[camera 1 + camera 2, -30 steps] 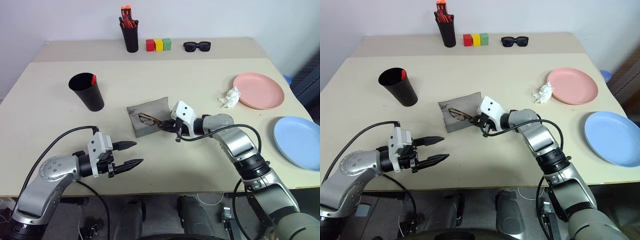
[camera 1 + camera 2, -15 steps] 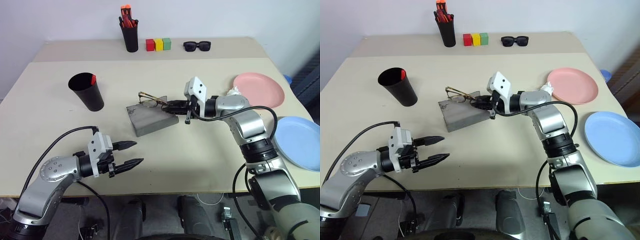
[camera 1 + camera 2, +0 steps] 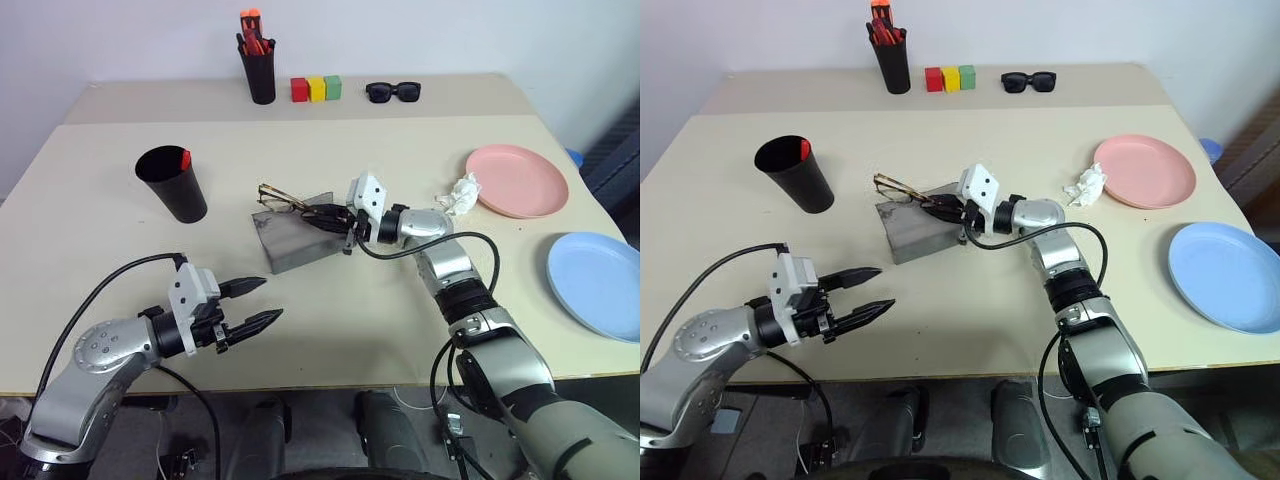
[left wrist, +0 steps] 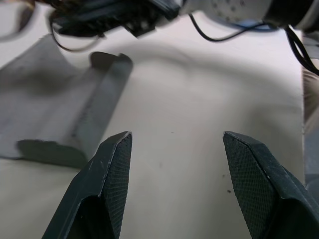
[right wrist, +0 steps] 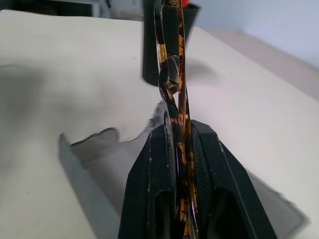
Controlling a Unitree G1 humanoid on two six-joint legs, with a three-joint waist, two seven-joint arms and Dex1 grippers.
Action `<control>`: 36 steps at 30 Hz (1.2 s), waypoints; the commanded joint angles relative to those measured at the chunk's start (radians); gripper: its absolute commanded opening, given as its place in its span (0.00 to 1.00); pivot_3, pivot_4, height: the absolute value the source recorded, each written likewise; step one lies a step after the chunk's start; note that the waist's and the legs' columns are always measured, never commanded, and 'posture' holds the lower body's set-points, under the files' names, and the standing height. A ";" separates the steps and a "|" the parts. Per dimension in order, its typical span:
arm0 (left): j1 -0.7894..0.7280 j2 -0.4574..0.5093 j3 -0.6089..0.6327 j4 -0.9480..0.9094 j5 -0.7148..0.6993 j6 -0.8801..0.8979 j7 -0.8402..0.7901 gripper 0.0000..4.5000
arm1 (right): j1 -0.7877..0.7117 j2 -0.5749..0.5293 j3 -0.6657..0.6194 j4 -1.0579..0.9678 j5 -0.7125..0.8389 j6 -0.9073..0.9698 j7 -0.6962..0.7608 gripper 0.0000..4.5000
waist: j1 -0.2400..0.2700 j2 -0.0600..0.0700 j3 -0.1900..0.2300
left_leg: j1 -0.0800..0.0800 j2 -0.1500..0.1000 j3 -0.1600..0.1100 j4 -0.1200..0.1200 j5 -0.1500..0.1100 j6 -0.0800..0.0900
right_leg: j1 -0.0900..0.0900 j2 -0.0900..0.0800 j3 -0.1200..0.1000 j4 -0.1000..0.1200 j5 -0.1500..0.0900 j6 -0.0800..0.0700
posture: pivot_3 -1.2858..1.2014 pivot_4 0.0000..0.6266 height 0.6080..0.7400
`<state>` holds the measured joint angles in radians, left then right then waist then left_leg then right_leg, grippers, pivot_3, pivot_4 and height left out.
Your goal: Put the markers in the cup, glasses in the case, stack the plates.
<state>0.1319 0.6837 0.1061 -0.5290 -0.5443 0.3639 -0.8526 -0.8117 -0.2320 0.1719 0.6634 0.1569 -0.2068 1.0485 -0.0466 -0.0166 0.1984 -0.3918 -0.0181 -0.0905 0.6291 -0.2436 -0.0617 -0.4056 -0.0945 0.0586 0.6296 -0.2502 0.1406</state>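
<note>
**Glasses carried back over the open case**

The right end effector (image 3: 325,215), clamped on the glasses (image 3: 283,197), has swung them higher, above the grey case (image 3: 300,240) on the counter (image 3: 400,320); insertion likely comes next. The left end effector (image 3: 258,303) hovers spread, empty. The case's interior is hard to see. The black cup (image 3: 172,184) shows one red marker tip; its other contents are hidden.

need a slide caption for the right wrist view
Right claw shut on thin tortoiseshell wire-framed eyeglasses, held above the open grey felt case.
</note>
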 commanded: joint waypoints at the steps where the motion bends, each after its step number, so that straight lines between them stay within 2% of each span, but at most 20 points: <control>1: 0.019 0.000 0.031 -0.058 -0.018 0.003 0.018 0.66 | -0.026 0.025 -0.011 0.059 -0.002 -0.090 0.024 0.00 | 0.000 0.000 0.000 | 0.000 0.000 0.000 0.000 0.000 0.000 | 0.000 0.000 0.000 0.000 0.000 0.000 | 0.52 0.24 1.00; 7: 0.047 0.005 0.045 -0.083 -0.025 0.007 0.037 0.66 | -0.029 0.017 0.016 0.167 -0.059 -0.192 0.072 0.00 | 0.000 0.000 0.000 | 0.000 0.000 0.000 0.000 0.000 0.000 | 0.000 0.000 0.000 0.000 0.000 -0.001 | 0.52 0.24 1.00; 17: 0.046 0.002 0.038 -0.084 -0.023 0.004 0.044 0.66 | -0.056 -0.092 0.037 0.209 -0.143 -0.274 0.117 0.00 | 0.001 0.000 0.000 | 0.001 0.000 0.000 0.001 0.000 0.000 | 0.001 0.000 0.000 0.000 -0.001 -0.002 | 0.52 0.24 1.00; 25: 0.026 -0.002 0.023 -0.068 -0.021 0.001 0.039 0.66 | -0.124 -0.135 0.022 0.231 -0.141 -0.261 0.170 0.00 | 0.000 0.000 0.000 | 0.001 0.000 0.000 0.000 0.000 0.000 | 0.001 0.000 0.000 0.000 -0.001 -0.002 | 0.52 0.24 1.00; 36: 0.012 -0.001 0.023 -0.055 -0.021 0.003 0.027 0.66 | -0.170 -0.154 0.023 0.214 -0.090 -0.157 0.391 0.00 | 0.000 0.000 0.000 | 0.001 0.000 0.000 0.000 0.000 0.000 | 0.001 0.000 0.000 0.000 -0.001 -0.002 | 0.52 0.24 1.00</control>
<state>0.1502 0.6839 0.1294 -0.5730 -0.5568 0.3684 -0.8236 -0.9443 -0.3759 0.2087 0.9034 0.0450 -0.3738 1.4162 -0.0467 -0.0162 0.1985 -0.3910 -0.0183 -0.0906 0.6294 -0.2435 -0.0618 -0.4046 -0.0945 0.0586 0.6299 -0.2511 0.1390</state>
